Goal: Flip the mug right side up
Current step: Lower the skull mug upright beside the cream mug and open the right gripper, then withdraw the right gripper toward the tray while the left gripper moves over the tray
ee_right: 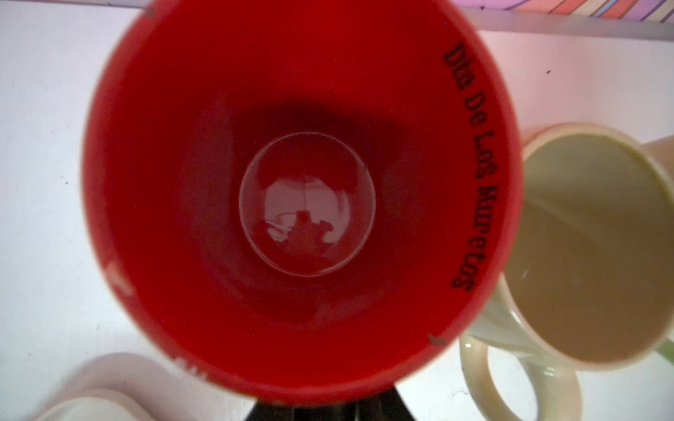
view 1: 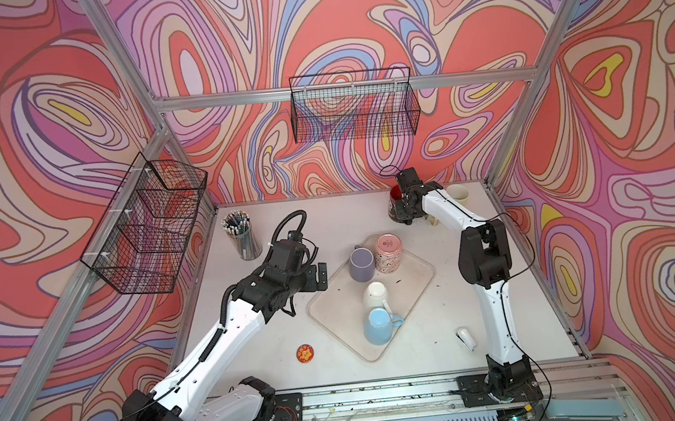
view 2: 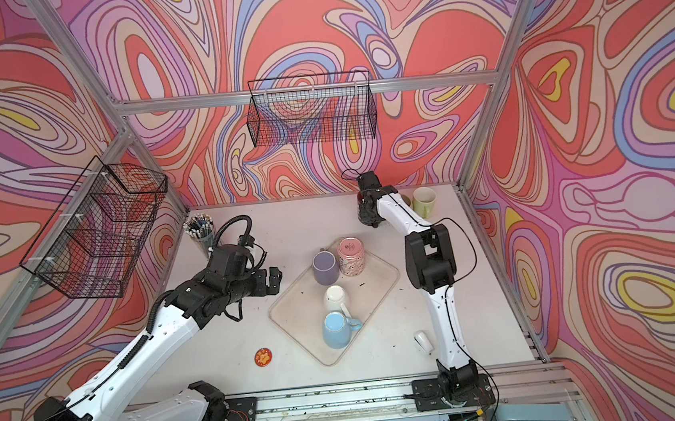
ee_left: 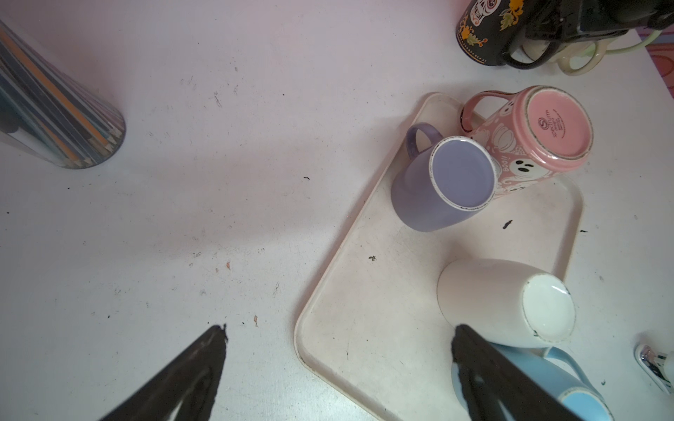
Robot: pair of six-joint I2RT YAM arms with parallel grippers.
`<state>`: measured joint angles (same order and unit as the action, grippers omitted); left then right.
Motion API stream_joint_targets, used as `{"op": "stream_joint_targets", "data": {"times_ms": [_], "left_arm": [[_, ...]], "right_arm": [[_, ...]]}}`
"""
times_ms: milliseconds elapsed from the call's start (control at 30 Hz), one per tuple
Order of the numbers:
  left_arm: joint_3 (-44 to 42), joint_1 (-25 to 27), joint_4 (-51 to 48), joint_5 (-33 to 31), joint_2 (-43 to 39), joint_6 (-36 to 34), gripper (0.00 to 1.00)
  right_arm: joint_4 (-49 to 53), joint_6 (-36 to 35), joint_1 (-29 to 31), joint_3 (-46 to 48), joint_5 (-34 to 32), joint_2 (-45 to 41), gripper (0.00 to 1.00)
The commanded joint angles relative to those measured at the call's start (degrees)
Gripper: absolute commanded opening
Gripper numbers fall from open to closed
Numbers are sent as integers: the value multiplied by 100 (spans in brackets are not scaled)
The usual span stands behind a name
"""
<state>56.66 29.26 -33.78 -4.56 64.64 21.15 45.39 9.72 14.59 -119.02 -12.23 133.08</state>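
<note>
Top views: mug point(view 1: 394, 210) upright, red inside up, at back right of table point(view 1: 287, 232), off tray point(view 1: 331, 303); flip looks done. right gripper point(view 1: 408, 215) at its handle side, gripping or letting go: cannot tell. left gripper point(view 1: 318, 277) spread wide, empty, beside tray, out of way.
Left wrist: 2 fingers apart, nothing between; pink mug point(ee_left: 547, 127) base-up on tray.
Right wrist: looks straight into mug; cream mug point(ee_right: 583, 237) just beside, so exit is tight.

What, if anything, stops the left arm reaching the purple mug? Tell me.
Likely yes: the left pincer hangs open beside the tray, and the upside-down purple mug stands at the near edge, nothing between them.
</note>
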Motion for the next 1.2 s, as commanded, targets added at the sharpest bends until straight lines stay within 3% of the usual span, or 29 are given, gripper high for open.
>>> {"op": "stream_joint_targets", "data": {"times_ms": [0, 233, 400, 800, 1100, 1167], "left_arm": [[3, -33, -159, -17, -21, -102, 100], [54, -26, -244, 60, -2, -62, 99], [231, -24, -463, 128, -46, -19, 99], [995, -24, -1630, 351, -525, 111, 98], [593, 64, -2232, 530, -1309, 501, 96], [398, 242, -2256, 549, -1431, 646, 92]], "right_arm": [[-44, 4, -21, 46, -87, -446, 33], [-9, -44, -16, 330, -43, -939, 54], [-116, -46, -18, 790, 67, -1518, 61], [-527, 212, 51, 2067, 602, -3109, 71], [-1314, 665, 442, 4284, 1106, -4761, 72], [-1443, 752, 620, 4783, 1144, -5105, 72]]}}
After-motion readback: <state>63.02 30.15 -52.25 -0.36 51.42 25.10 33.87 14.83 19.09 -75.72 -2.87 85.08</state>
